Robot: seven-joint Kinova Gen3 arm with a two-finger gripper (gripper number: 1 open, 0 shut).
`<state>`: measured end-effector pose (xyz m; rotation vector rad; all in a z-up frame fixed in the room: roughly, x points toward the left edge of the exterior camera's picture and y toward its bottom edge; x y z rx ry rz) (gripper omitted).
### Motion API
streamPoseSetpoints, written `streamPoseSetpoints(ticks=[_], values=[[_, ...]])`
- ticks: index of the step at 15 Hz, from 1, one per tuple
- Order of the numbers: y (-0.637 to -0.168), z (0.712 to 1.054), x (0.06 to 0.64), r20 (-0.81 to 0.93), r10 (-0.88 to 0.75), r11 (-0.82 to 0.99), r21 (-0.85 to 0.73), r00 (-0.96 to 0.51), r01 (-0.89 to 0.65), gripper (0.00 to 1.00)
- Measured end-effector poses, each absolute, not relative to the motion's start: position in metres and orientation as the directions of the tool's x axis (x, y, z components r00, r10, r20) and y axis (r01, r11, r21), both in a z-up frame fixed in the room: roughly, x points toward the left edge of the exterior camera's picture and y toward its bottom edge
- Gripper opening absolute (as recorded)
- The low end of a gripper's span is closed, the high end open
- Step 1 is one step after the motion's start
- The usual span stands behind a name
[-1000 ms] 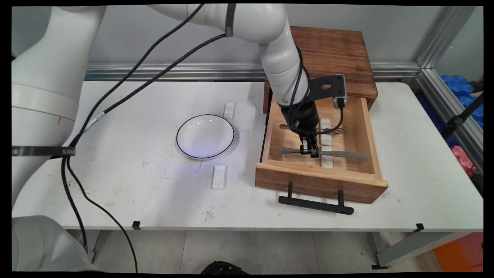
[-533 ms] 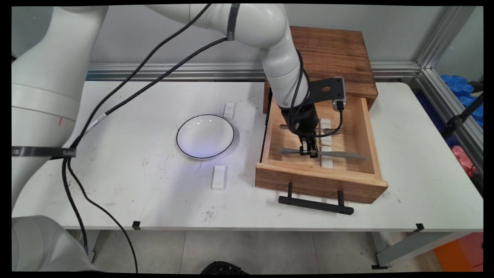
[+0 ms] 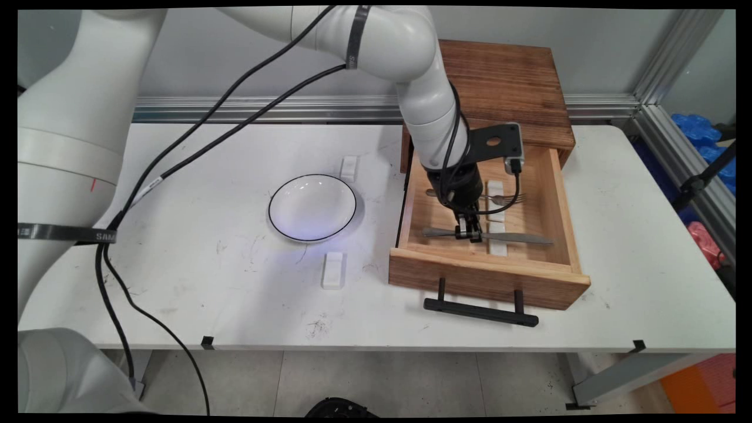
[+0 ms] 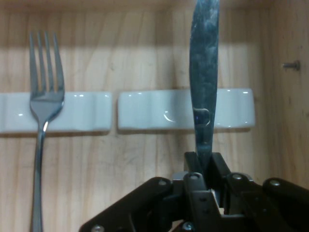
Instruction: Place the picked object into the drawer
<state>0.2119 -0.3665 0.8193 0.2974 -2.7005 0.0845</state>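
Observation:
My gripper (image 3: 470, 233) reaches down into the open wooden drawer (image 3: 558, 200) and is shut on a metal knife (image 3: 517, 238). In the hand view the gripper (image 4: 204, 162) pinches the knife (image 4: 203, 72) at its handle end, and the blade runs away over a white cutlery rest (image 4: 145, 110). A fork (image 4: 44, 101) lies parallel to the knife on a second white rest (image 4: 82, 112). In the main view the fork (image 3: 506, 198) sits farther back in the drawer, partly hidden by the hand.
The drawer belongs to a wooden cabinet (image 3: 505, 82) at the back right, its black handle (image 3: 479, 310) pointing toward the near edge. A white plate with a dark rim (image 3: 312, 207) sits mid-table, with white rests behind it (image 3: 349, 167) and in front (image 3: 332, 269).
The knife's blade end has moved slightly to the left while the gripper stays shut on it; the wrist has shifted a little to the left and down.

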Motion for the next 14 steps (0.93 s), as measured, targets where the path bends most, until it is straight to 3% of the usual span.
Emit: streamPoseSetpoints(ticks=[14], values=[[-0.3678,0.8104,0.2121,0.43,-0.207,0.969,-0.03,-0.879,-0.243,0.0]])
